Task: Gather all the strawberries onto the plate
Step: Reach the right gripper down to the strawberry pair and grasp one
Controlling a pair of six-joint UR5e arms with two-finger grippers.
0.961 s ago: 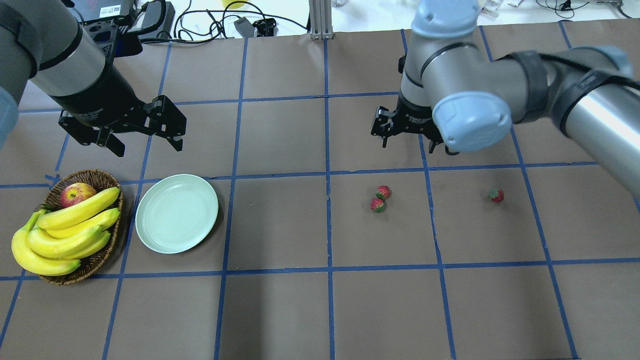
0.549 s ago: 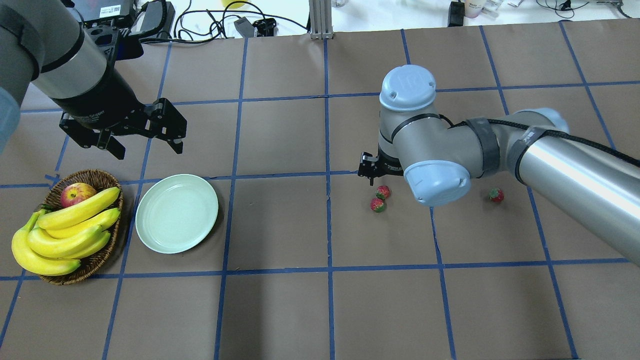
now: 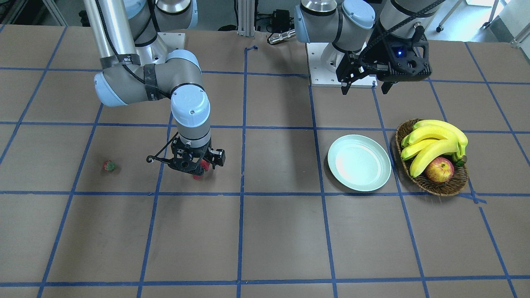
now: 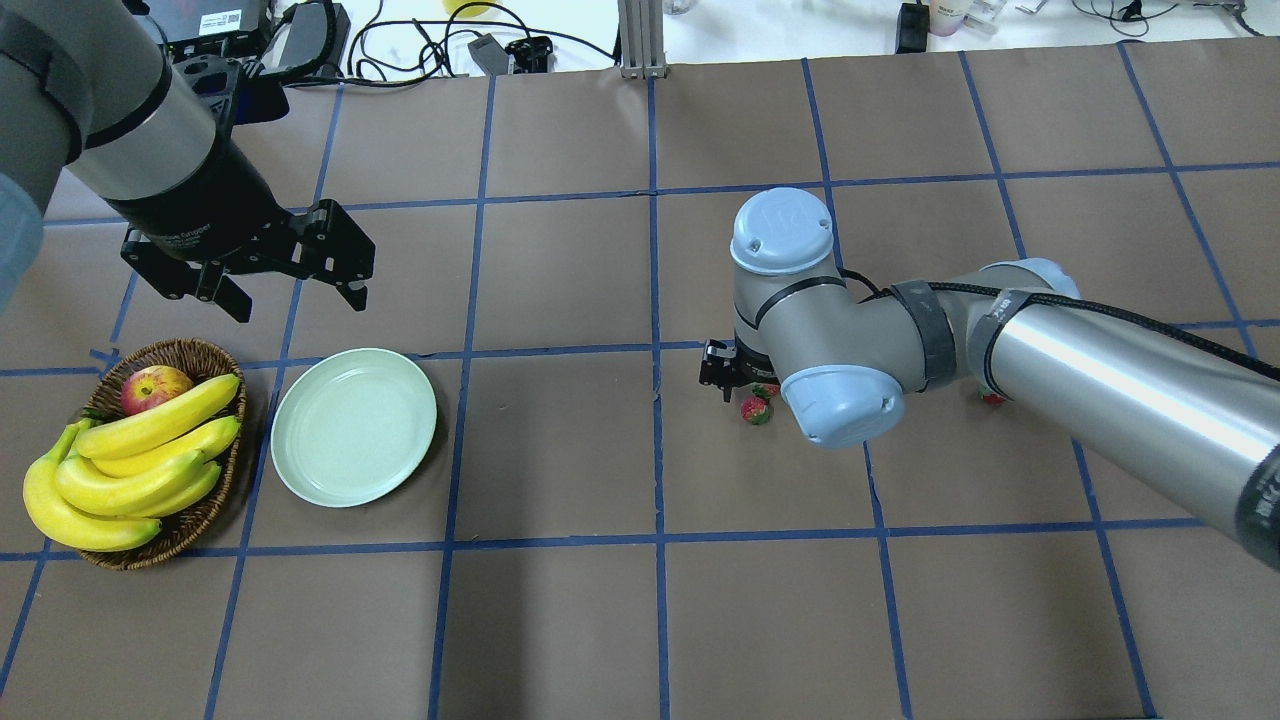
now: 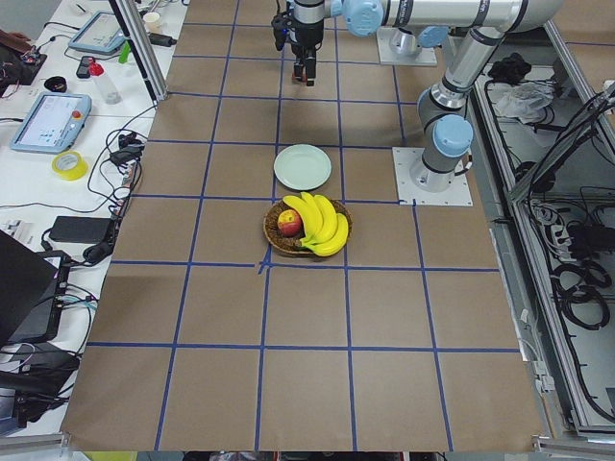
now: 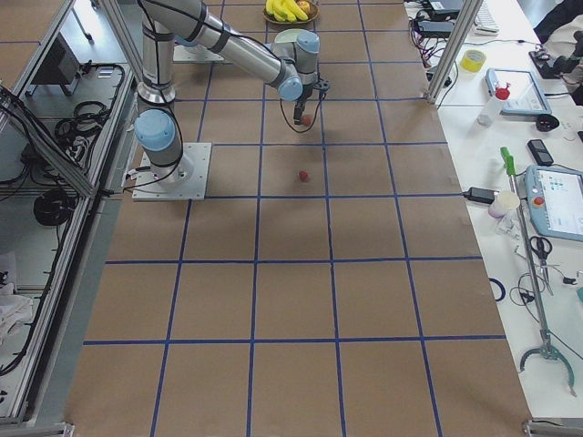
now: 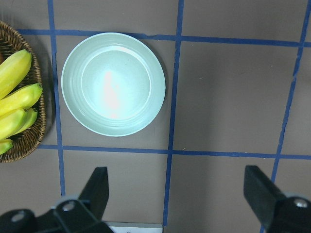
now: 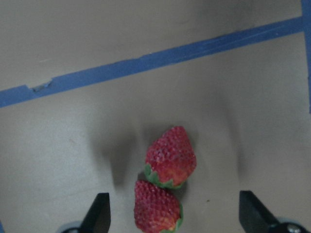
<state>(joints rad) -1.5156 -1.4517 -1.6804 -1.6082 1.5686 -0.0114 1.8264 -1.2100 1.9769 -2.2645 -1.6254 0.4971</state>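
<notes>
The right gripper (image 8: 174,216) hangs low with its jaws spread wide, nothing in them, directly above two strawberries that lie touching on the brown paper. In the wrist view the nearer strawberry (image 8: 156,212) sits almost on the line between the two fingertips, while the second strawberry (image 8: 171,156) lies just ahead of that line. The third strawberry (image 3: 109,166) rests well off to the gripper's outer side, away from the other arm. The plate (image 4: 353,427) sits far off to its inner side, bare, just below the left gripper (image 4: 295,292), which hovers open and carries nothing. A wicker basket (image 4: 215,500) of fruit stands just beside the plate.

The step in hand looks like the first pick. Done well, it likely means centring on one berry only, since the touching neighbour could be nipped or knocked rolling. The fingers should then sink until the pads meet its flanks, and close softly, as the fruit seems apt to bruise or slip.

A second ago the right gripper stood higher and beyond the pair. Half a second ago it was closing in, and now it is down over them. The berries, the plate and the left arm sit much as they did
</notes>
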